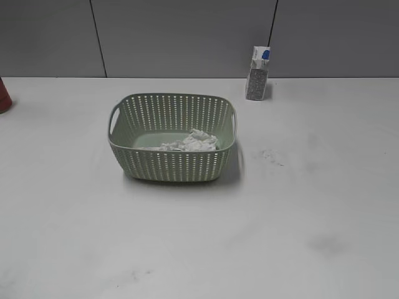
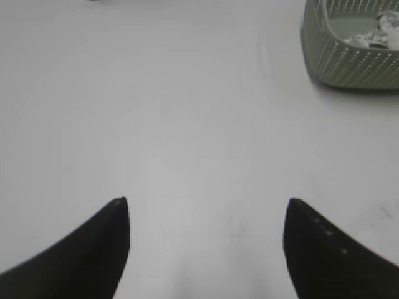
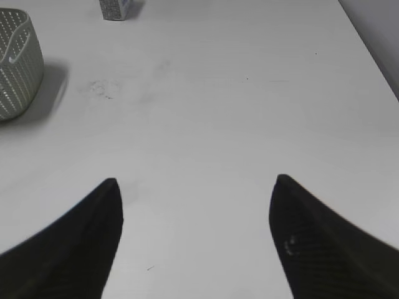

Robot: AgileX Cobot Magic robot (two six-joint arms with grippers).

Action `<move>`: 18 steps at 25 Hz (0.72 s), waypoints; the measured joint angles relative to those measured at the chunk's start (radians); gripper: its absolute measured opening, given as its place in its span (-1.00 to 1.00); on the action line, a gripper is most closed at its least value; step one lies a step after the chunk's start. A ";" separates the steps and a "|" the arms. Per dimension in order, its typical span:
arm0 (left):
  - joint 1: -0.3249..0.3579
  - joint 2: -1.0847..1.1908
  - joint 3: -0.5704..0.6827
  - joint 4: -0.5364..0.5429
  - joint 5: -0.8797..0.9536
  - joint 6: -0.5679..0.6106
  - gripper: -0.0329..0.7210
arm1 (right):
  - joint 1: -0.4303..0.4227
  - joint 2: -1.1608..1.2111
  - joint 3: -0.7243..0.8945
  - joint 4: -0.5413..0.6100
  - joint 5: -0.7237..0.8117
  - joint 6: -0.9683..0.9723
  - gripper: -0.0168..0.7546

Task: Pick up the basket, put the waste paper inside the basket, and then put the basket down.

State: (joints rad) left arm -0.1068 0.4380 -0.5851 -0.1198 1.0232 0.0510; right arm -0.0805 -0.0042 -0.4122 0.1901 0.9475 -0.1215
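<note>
My left fingers (image 2: 206, 208) and right fingers (image 3: 196, 187) hover spread over the white desk (image 1: 324, 205); basket (image 1: 173, 138) at twelve holds paper (image 1: 190, 142).

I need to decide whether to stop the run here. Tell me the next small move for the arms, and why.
Probably none beyond holding both arms back. The pale sage-green perforated plastic basket stands on the white table with the crumpled white waste paper inside it. The left gripper and right gripper are open and empty, well clear of it. No loose wad shows on the table.

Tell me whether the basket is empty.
Not empty: crumpled waste paper lies on the floor of the basket, which stands upright on the table.
</note>
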 joint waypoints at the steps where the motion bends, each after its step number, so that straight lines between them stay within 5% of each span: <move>1: 0.000 -0.039 0.010 0.000 0.003 0.000 0.63 | 0.008 0.000 0.000 0.000 0.000 0.000 0.55; 11: 0.000 -0.405 0.076 0.005 0.012 0.000 0.60 | 0.106 0.000 0.000 0.000 0.000 0.002 0.55; 18: 0.000 -0.443 0.078 0.013 0.012 0.000 0.59 | 0.144 0.000 0.000 -0.001 0.000 0.002 0.55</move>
State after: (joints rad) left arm -0.1068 -0.0045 -0.5069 -0.1067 1.0356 0.0514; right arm 0.0638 -0.0042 -0.4122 0.1887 0.9473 -0.1197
